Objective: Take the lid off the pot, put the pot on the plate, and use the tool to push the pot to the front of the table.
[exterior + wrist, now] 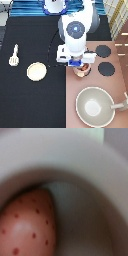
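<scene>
1. The gripper (80, 65) sits low over the pot (84, 70) on the stove (100, 85); its grip I cannot tell.
2. The plate (36, 71) and tool (14, 55) lie apart on the table (30, 100).

Exterior view: high, steep down onto worktop (30, 45). Wrist view: very close, inside pot (100, 173). Shared: pot (83, 71) under gripper (75, 62).

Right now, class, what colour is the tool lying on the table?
Cream-white; the tool shows best in the exterior view, far from the gripper over the pot.
</scene>
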